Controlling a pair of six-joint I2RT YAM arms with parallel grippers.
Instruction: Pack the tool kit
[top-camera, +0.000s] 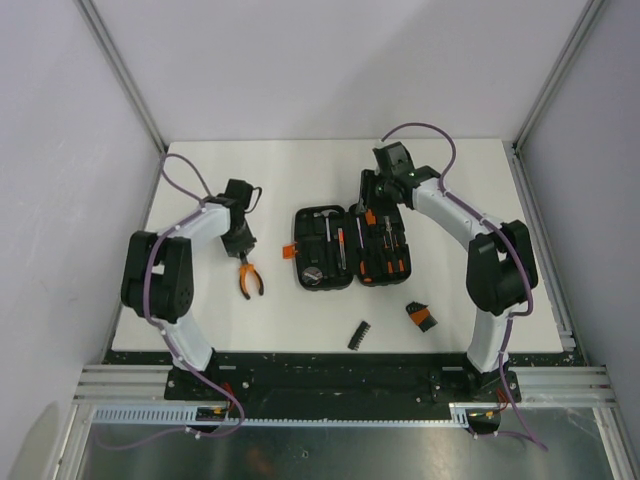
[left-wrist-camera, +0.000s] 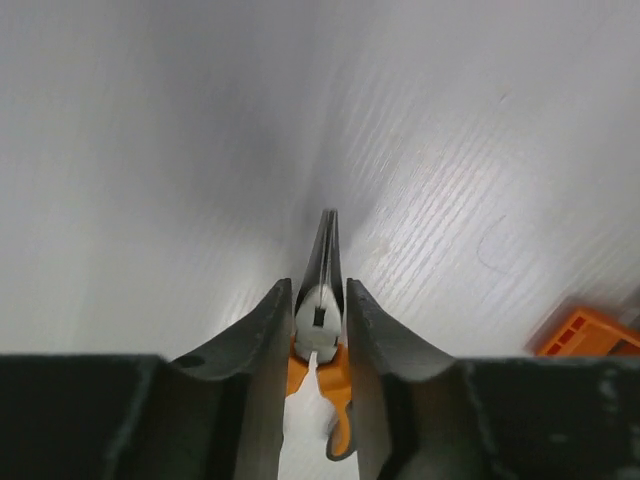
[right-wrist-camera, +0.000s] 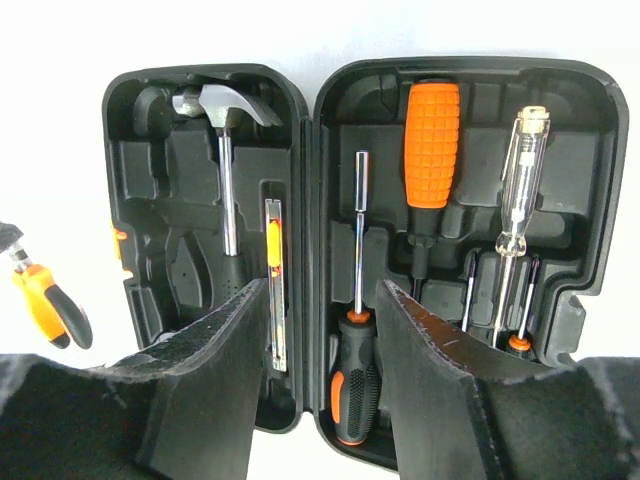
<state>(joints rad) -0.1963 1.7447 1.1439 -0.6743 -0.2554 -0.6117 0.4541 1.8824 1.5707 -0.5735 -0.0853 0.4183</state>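
**Checking the left hand at the pliers, case open alongside**

Finding 1, position. The pliers (top-camera: 250, 278) lie on the counter (top-camera: 200, 180), just off the left side of the open case (top-camera: 352, 212). The orange latch (top-camera: 290, 250) on that side faces them. Their long axis runs roughly near to far, with the orange handles spread toward me and the nose pointing away. The case is to the right of the pliers, so my left arm is the nearer one for the carry.

Finding 2, left hand (top-camera: 241, 247). It is down over the head of the pliers with the wrist pitched steeply. In the wrist view my fingers (left-wrist-camera: 272, 325) stand close on either side of the pivot, with the nose showing beyond them. The gap is narrow. I cannot tell whether the pads are pressing the metal or merely flanking it, so I record no confirmed grip.

Finding 3, right hand (top-camera: 383, 200). It hangs over the far edge of the case with its jaws well apart, holding nothing.

Finding 4, case contents. The hammer (right-wrist-camera: 225, 110) and the screwdrivers are seated. A pliers-shaped slot (right-wrist-camera: 188, 268) in the left half stands vacant.

Judgement. The move ahead looks like a short lift and a shift right into that slot. I should keep the pliers' present heading if the slot matches it, which I cannot confirm.
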